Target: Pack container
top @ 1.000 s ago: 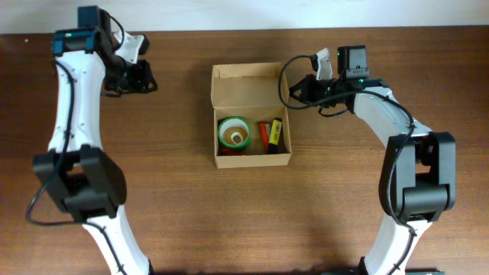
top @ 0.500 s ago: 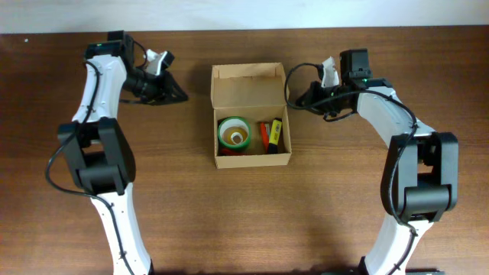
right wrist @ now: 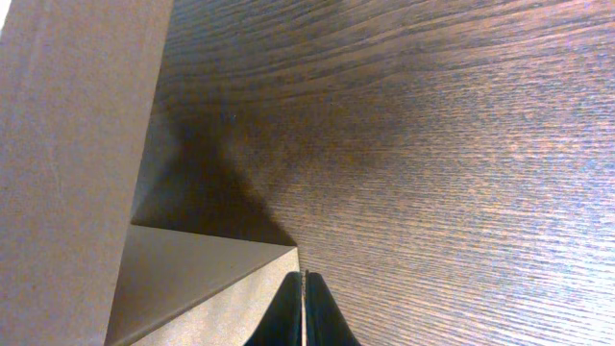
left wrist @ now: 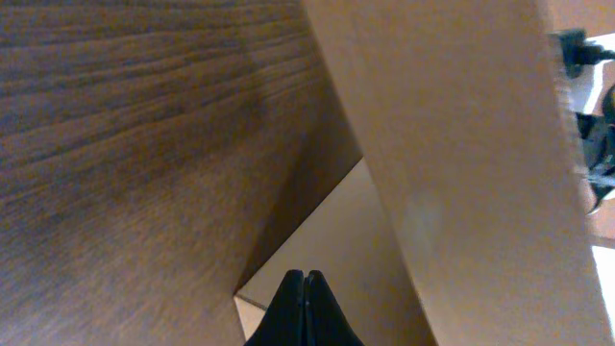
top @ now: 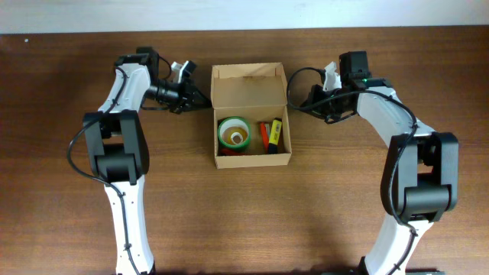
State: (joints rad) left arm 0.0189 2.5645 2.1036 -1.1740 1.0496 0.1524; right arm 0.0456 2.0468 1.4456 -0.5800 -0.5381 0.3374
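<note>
The container (top: 223, 159), a tan cardboard box, stands open at mid-table with its lid (top: 248, 72) raised at the back. Inside lie a green tape roll (top: 233, 134), an orange pen (top: 263, 135) and a yellow marker (top: 276, 133). My left gripper (top: 205, 100) is shut, its tips close to the box's left wall. In the left wrist view that gripper (left wrist: 305, 280) points at a side flap (left wrist: 360, 231) beside the wall (left wrist: 461, 144). My right gripper (top: 293, 101) is shut at the box's right wall. In the right wrist view its tips (right wrist: 305, 280) lie at a flap's corner (right wrist: 211, 279).
The brown wooden table (top: 244, 221) spreads around the box. A pale wall strip (top: 244, 14) runs along the far edge. Both arm bases stand at the near corners, left (top: 130, 252) and right (top: 393, 252).
My left arm has swung right from the far left of the table to the box's left side, and its jaws have closed. The right gripper edged slightly toward the front.
</note>
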